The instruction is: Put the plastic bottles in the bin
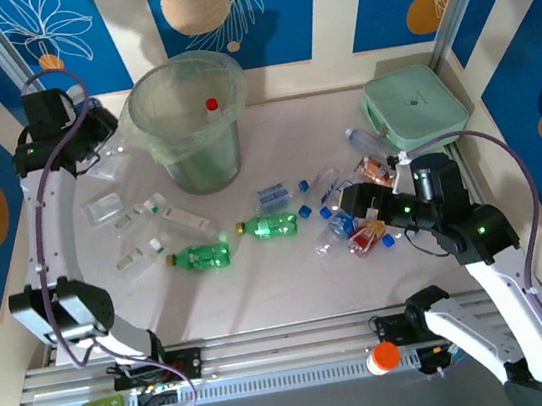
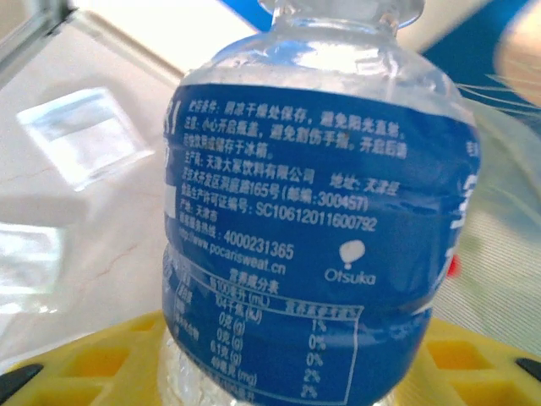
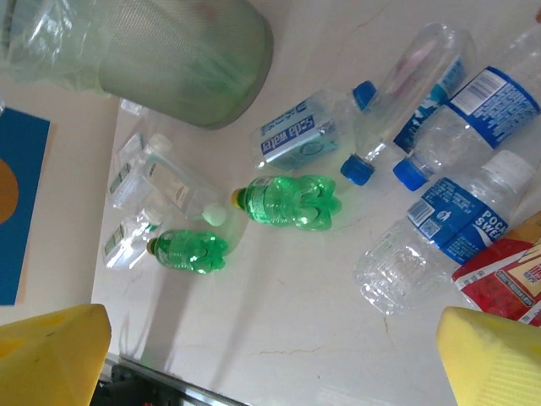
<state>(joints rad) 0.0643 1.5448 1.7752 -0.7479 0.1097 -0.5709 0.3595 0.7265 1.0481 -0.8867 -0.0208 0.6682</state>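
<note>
Panels (image 1: 276, 21) of blue with white leaves and orange discs wall a pale table (image 1: 264, 295). Left claw (image 1: 98, 136) grips a bottle (image 2: 313, 237) labelled Otsuka, pocarisweat.cn, just beside the bin (image 1: 203, 162), where a red cap (image 1: 212, 103) shows inside. Loose bottles (image 1: 272, 226) lie mid-table, one reading Soda Water. Right claw (image 3: 270, 355) gapes empty over them.

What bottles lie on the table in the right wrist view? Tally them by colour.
Green bottles: 2
Clear bottles with blue labels: 4
Red-labelled bottle: 1
Clear bottles with pale labels: 3
Total: 10
</note>
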